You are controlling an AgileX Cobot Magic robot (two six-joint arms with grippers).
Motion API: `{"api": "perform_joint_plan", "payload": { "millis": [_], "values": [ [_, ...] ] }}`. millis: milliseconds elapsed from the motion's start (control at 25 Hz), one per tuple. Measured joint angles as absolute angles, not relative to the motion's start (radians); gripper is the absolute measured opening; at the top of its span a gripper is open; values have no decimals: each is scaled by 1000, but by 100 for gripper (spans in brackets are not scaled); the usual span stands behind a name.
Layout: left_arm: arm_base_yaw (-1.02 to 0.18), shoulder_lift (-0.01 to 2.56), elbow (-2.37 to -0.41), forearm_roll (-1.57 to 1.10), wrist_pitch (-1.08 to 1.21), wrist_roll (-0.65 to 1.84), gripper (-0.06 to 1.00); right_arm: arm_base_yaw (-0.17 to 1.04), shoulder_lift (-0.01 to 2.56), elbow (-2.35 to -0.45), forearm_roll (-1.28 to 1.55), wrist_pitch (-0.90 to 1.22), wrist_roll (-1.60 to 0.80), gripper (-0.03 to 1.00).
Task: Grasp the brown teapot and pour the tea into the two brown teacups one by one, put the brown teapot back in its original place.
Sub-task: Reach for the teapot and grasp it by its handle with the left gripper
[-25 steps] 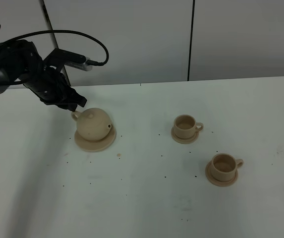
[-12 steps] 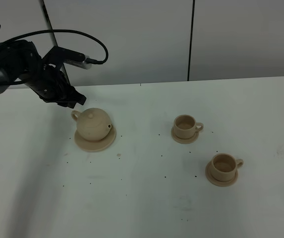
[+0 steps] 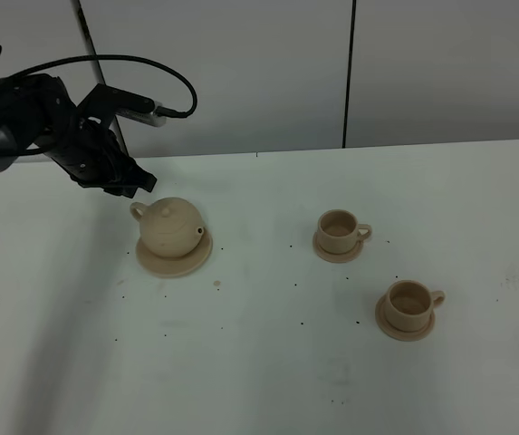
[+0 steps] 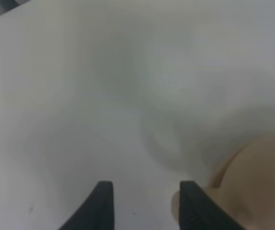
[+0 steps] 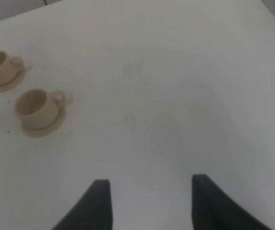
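Hovering just beside the brown teapot (image 3: 173, 228), the left claw (image 3: 139, 184) has its jaws apart and empty. That teapot sits on its wide saucer (image 3: 164, 265) toward the far-left corner of the surface (image 3: 268, 362). A brown teacup (image 3: 338, 229) and a second teacup (image 3: 408, 304) stand on small saucers (image 3: 335, 256) nearer the right edge. The right claw (image 5: 149, 201) is also apart, holding nothing.

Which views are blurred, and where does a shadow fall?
Left wrist view: heavily blurred, the brown teapot a soft tan shape. Right wrist view: slightly soft, nearer teacup readable. Exterior high view: sharp, broad shadow at left on the table.
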State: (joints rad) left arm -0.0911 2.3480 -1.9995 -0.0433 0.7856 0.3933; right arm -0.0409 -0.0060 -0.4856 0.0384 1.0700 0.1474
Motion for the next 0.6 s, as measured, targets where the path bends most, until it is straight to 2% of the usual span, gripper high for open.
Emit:
{"api": "perform_joint_plan", "payload": {
  "millis": [600],
  "values": [
    [-91, 2361, -1999, -70, 780, 392, 39, -41, -6, -486, 38, 1070, 148, 38]
  ]
}}
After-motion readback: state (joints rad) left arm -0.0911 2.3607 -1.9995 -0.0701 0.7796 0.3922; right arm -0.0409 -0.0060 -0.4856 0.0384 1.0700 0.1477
